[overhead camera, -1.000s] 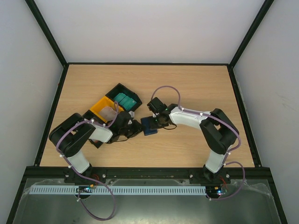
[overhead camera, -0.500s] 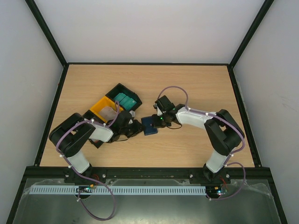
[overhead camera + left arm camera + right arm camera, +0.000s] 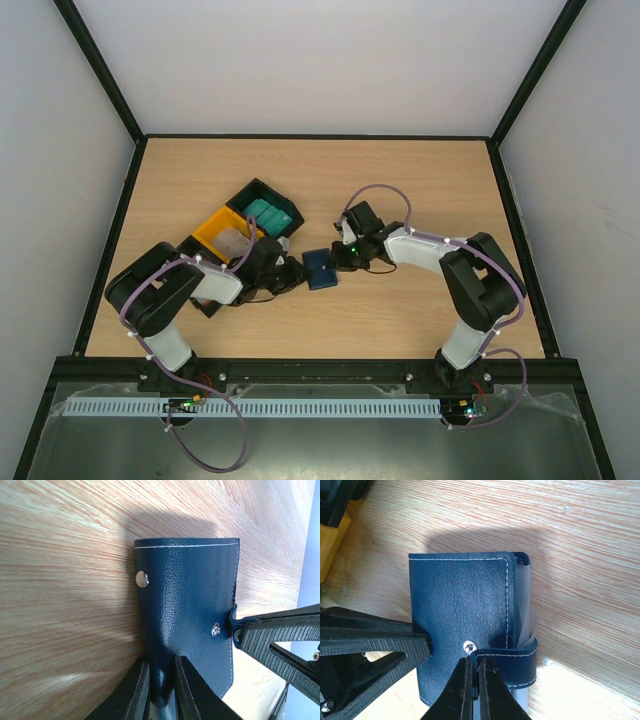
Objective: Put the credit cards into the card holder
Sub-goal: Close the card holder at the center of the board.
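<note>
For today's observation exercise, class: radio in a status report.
Left gripper shut on card holder edge. Right gripper shut on snap tab. Teal cards in tray. Nothing in the way.

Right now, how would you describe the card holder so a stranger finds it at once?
On the wooden table, look just right of the black-and-yellow tray. The card holder is the small flat wallet there, pinched by the left gripper at one edge and the right gripper at its tab. Only it is dark navy with white stitching and metal snaps.

Left gripper (image 3: 161,672), right gripper (image 3: 474,670) both clamped on card holder (image 3: 460,600).
</note>
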Controlling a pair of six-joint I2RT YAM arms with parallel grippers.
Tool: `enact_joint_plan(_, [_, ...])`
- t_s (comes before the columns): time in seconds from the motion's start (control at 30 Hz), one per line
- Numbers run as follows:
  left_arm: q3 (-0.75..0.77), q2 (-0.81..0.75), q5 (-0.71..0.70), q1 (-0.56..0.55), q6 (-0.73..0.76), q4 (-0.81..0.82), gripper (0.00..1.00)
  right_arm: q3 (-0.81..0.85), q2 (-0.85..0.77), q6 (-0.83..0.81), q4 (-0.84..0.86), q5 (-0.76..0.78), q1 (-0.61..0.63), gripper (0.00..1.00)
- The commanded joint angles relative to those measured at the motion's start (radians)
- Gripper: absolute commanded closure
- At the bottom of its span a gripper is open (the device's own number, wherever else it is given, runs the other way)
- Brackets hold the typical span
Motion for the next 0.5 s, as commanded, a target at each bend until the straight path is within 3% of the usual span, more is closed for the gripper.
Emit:
enact_joint_plan(0.0, [-0.004,0.042,-0.052,-0.003,0.019,-0.131,0.85,0.023,0.023,-0.029,-0.034,0.029,-0.002,0.98])
enact_joint_plan(0.47, [0.002,0.049,-0.047,-0.005,0.022,-0.136,0.85,0.018,0.045,0.013,0.006,0.036,0.022,0.87])
